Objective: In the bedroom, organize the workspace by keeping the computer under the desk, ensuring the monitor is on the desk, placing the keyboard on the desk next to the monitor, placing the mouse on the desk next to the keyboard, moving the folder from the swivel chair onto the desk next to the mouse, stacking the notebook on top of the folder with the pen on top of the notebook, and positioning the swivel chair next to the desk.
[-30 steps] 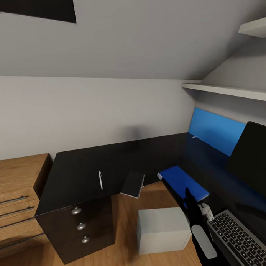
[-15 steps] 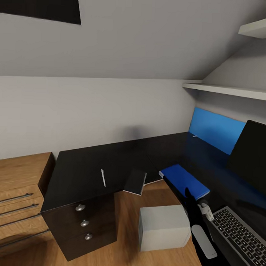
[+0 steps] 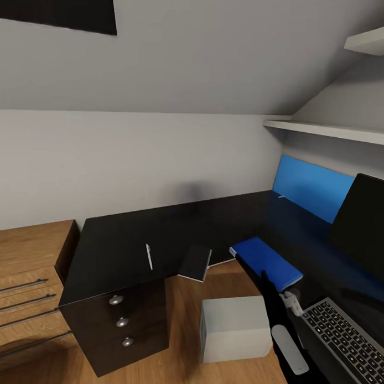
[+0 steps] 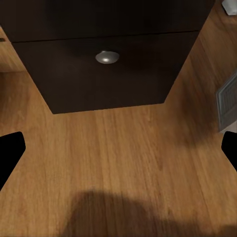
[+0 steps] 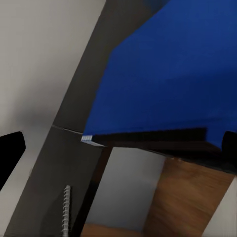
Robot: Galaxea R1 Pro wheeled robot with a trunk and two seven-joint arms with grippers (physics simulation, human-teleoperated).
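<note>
With my right gripper point(image 5: 121, 143) apparently released above the flat bright blue folder point(image 3: 266, 262), the small dark-grey notebook point(image 3: 194, 262) overhanging at nine o'clock could slip off.

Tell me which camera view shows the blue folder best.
The head view: the folder lies flat on the desk, most of its outline visible, between notebook and keyboard. The right wrist view shows it close up, cropped to a blue face and dark edge. The left wrist view looks at drawer and floor.
</note>
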